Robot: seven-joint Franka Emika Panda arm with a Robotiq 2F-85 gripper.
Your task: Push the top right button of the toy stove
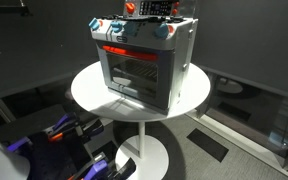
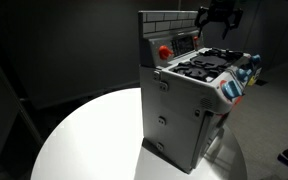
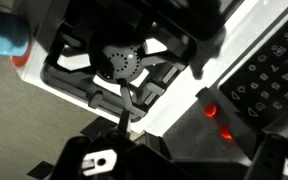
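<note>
The hand (image 2: pixel 220 16) is hovering above the rear edge of the toy stove (image 2: pixel 189 110), close to the top of the brick-patterned back panel (image 2: pixel 169 25) and touching nothing; it is dark against a dark room, so I cannot tell whether its fingers are spread or drawn together; it is carrying nothing that shows. In the wrist view the camera is looking down on a black burner (image 3: pixel 119 65), with two red buttons (image 3: pixel 212 110) glowing beside a dark keypad on the back panel and a teal knob (image 3: pixel 4 40) sitting at the far corner. The stove is standing upright on the round white worktop (image 2: pixel 84 140), its hob facing up.

By my reading the approach step is under way and the press is not yet made; the next move is calling for the hand to be lined up over the chosen button, then driven straight at it with a fingertip, gently, since the light stove could be sliding on the worktop. Whether either red button is the top right one, the pictures are not settling.
</note>
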